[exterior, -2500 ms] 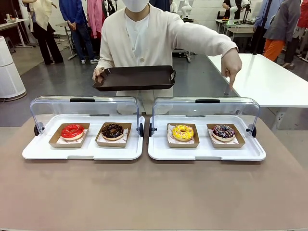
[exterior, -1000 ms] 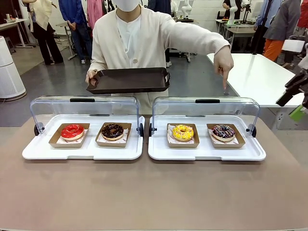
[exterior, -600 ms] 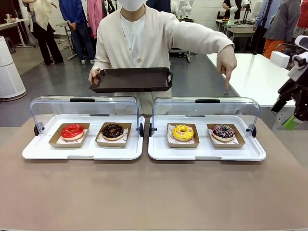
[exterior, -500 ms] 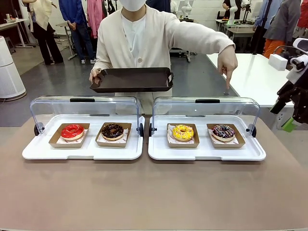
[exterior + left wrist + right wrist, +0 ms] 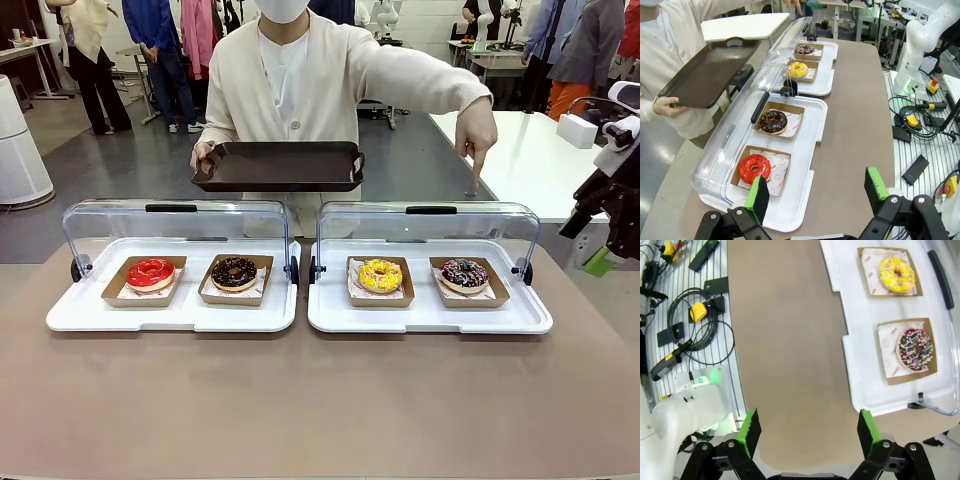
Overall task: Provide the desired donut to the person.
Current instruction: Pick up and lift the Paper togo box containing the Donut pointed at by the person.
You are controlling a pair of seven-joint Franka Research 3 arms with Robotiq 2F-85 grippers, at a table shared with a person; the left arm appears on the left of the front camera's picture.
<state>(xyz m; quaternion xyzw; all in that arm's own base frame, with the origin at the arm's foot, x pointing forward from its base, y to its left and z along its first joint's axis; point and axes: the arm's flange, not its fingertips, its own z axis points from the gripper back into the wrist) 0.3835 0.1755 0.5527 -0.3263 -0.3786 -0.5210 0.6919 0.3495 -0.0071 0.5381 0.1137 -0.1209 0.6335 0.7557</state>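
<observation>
Where person in cream-white cardigan [image 5: 300, 90] stands across brown desk [image 5: 320, 400], holds dark rectangular serving tray [image 5: 280, 165] level with tray-holding hand [image 5: 204, 152]; aims pointing hand [image 5: 480, 128] straight down, index finger above far side of right white display tray [image 5: 430, 318]. Lying below that finger, at the display tray's right end: chocolate donut with coloured sprinkles [image 5: 464, 273] in brown cardboard boat [image 5: 497, 296], beside yellow-iced donut [image 5: 380, 274]. Clear dome lid [image 5: 430, 228] rolled back to far side. Sitting in left white display tray [image 5: 170, 318]: red-glazed donut [image 5: 151, 271] and chocolate-glazed donut [image 5: 234, 271]. Left end effector [image 5: 817, 192] released, green pads wide apart, nothing between, hanging high off desk's left end, well short of red-glazed donut. Right end effector [image 5: 807, 429] released too, empty, high over desk off right white display tray's end, well apart from chocolate donut with coloured sprinkles.
</observation>
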